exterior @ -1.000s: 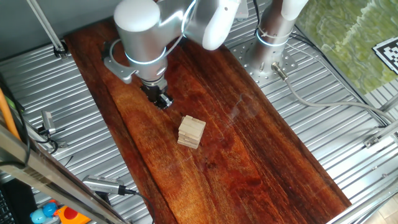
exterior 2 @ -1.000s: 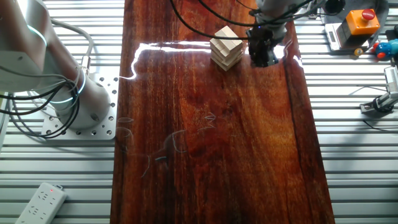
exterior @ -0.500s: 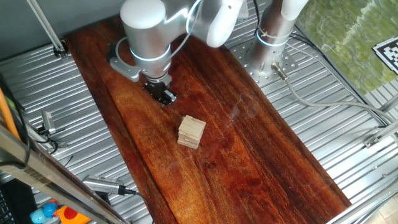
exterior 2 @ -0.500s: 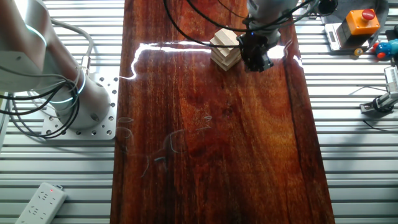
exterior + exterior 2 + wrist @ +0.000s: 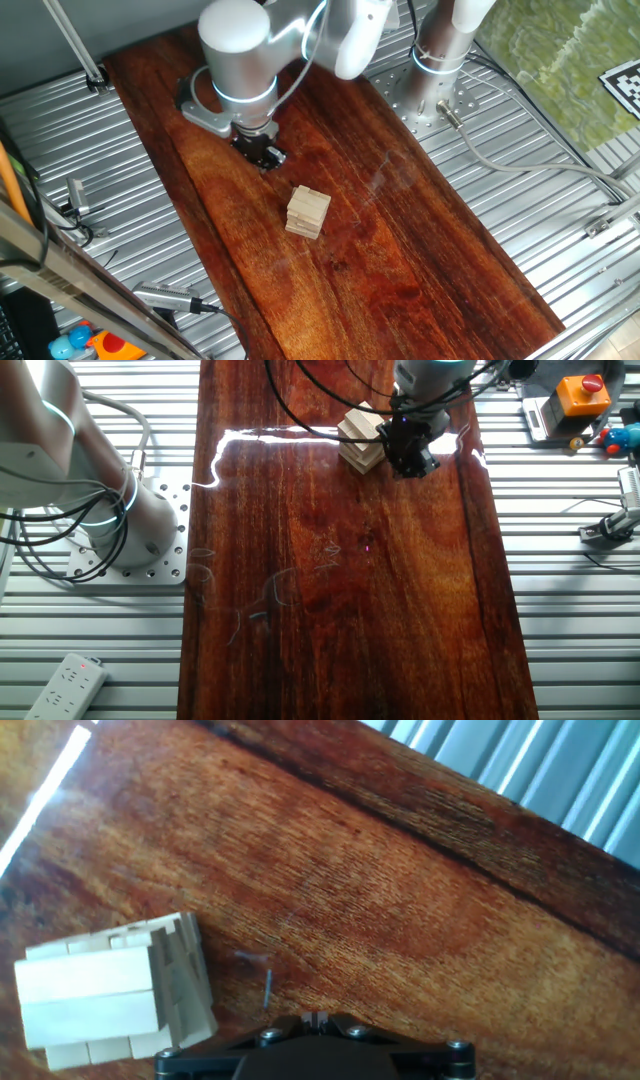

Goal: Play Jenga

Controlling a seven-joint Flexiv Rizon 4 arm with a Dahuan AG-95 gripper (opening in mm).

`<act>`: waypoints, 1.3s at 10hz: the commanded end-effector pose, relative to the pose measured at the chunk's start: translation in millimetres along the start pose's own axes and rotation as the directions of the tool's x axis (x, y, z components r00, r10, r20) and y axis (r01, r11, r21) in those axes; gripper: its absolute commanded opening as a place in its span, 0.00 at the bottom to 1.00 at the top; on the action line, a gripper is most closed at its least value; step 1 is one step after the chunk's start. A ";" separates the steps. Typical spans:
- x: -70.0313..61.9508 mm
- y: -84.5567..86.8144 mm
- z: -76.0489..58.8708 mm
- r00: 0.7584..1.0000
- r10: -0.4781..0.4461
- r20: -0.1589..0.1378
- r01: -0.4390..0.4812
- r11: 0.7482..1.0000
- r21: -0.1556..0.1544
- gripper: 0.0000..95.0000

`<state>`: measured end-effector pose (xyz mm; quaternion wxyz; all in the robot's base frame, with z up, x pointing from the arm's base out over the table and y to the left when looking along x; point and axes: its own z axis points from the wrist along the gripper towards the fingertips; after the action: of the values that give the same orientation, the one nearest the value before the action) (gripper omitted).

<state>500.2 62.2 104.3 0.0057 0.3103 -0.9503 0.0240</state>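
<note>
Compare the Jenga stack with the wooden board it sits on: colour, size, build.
The Jenga stack is pale tan; the wooden board is dark reddish brown. The stack is small and made of separate blocks in crosswise layers; the board is one long, flat, glossy surface that reflects light. Both are wood with visible grain.

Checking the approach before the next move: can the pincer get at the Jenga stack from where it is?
Probably yes. The pincer hovers beside the Jenga stack, apart from it, with only bare wooden board between them. Its jaws are closed.
</note>
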 end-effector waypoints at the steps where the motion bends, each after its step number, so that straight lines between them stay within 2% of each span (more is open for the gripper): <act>1: 0.1 -0.1 1.2 0.998 -0.066 0.012 0.065 0.997 0.036 0.00; 3: 0.0 -0.2 2.0 0.995 -0.096 0.029 0.095 0.995 0.043 0.00; 5: 0.0 -0.2 2.0 0.997 -0.068 0.045 0.067 0.997 0.024 0.00; 6: 0.0 -0.2 2.0 0.997 -0.061 0.048 0.061 0.998 0.003 0.00; 8: 0.0 -0.2 2.0 0.999 -0.028 0.026 0.029 0.998 -0.053 0.00; 13: 0.8 0.0 2.3 1.000 -0.013 0.004 0.014 0.996 -0.091 0.00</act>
<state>501.3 61.8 100.5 0.0184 0.3162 -0.9483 -0.0201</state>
